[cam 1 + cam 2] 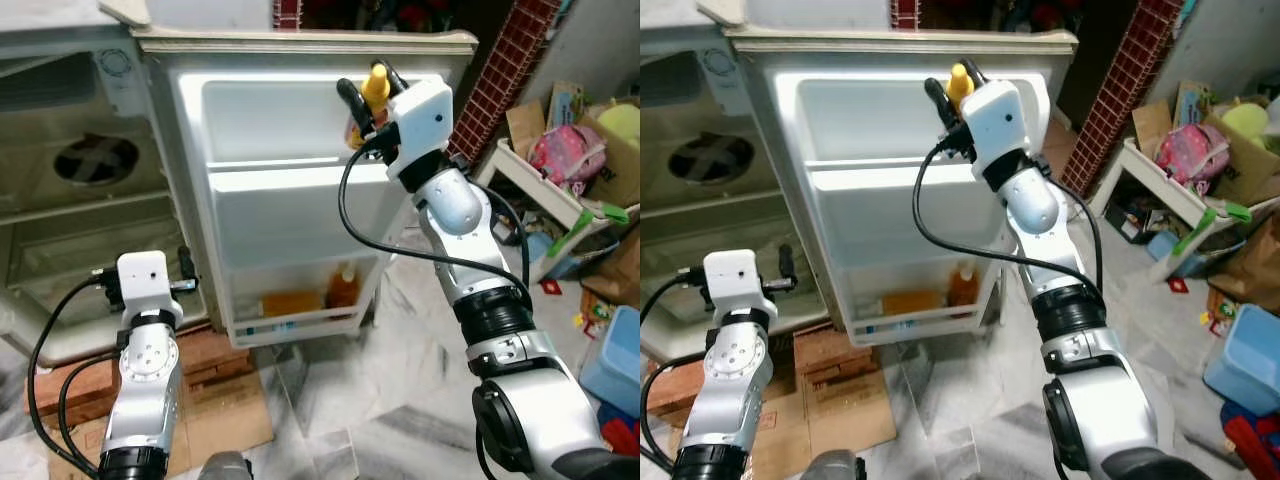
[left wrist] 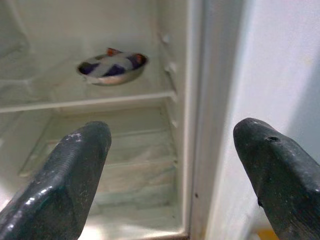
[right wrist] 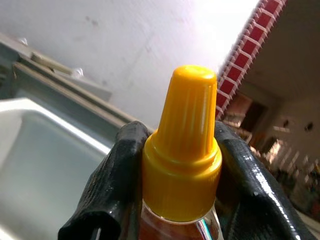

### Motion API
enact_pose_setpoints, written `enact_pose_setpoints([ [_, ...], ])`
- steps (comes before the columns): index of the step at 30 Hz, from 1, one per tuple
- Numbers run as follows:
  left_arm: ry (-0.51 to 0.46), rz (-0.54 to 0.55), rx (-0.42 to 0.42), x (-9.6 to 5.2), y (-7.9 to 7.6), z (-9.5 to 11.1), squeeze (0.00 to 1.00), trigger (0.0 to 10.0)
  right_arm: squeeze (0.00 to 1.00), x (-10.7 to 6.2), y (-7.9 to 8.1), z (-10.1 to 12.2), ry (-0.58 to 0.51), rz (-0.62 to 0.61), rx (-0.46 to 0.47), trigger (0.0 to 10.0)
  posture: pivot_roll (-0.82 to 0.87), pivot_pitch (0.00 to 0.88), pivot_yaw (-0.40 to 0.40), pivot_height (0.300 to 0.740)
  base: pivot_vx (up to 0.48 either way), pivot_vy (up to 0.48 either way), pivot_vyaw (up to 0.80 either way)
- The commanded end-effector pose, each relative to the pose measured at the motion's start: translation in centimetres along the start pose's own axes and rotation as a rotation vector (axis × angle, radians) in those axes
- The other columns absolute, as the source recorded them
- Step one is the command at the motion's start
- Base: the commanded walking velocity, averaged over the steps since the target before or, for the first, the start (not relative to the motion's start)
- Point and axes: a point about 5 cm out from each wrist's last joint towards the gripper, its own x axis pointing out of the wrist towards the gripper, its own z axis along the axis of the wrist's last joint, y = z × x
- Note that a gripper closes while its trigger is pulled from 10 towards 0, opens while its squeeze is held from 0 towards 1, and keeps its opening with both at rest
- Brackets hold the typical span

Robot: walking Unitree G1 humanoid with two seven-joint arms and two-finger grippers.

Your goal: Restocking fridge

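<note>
The right gripper (image 1: 368,100) is raised high against the open fridge door (image 1: 290,200), its jaws clenched on a bottle (image 1: 375,88) with a yellow cap. The bottle stands close to upright, long axis vertical and cap pointing up, level with the door's top compartment (image 1: 270,120) at its right end. The right wrist view gives the detail the head views lack: the ribbed, tapered cap, a clear neck with reddish-brown contents just below it, and one black finger (image 3: 107,192) pressed to each side of the neck under the cap's collar.

In the door's bottom rack (image 1: 295,322) stand an amber bottle (image 1: 343,290) and, to its left, a flat orange pack (image 1: 292,301).

The left gripper (image 1: 185,265) is held low at the near left, in front of the fridge body (image 1: 60,200), jaws released and spread wide with nothing between them. Its wrist view looks into the cabinet, which the head views leave washed out: see-through solid shelves, and on the upper one a metal bowl (image 2: 112,67) holding something blue, white and red.

Wood planks and cardboard (image 1: 215,395) lie on the floor at the foot of the fridge. On the far right are a white stand (image 1: 540,190) and boxes of clutter (image 1: 590,140).
</note>
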Motion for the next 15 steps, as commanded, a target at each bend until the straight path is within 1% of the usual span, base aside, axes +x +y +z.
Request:
enact_pose_setpoints([
  [1,-0.012,-0.003,-0.002,0.0,-0.2,0.3,0.0,10.0,0.0,0.8,-0.5,1.2,-0.063,-0.01,-0.038,10.0,0.08,0.0,-0.105,0.716,0.319,0.0,0.0],
  [8,-0.01,-0.013,-0.004,0.0,-0.4,0.3,0.0,10.0,0.0,0.8,-0.3,1.0,-0.073,-0.009,-0.08,10.0,0.07,0.0,-0.102,0.716,0.318,0.0,0.0],
  [9,-0.011,-0.017,-0.012,0.1,-0.4,0.3,0.0,10.0,0.0,0.7,-0.2,0.8,-0.067,-0.008,-0.094,10.0,0.07,0.0,-0.102,0.716,0.0,0.0,0.0],
  [15,-0.006,-0.011,-0.023,0.0,-0.4,0.2,0.0,10.0,0.0,0.3,-0.1,0.0,-0.035,-0.017,-0.09,10.0,0.08,0.0,-0.105,0.716,0.0,0.0,0.0],
])
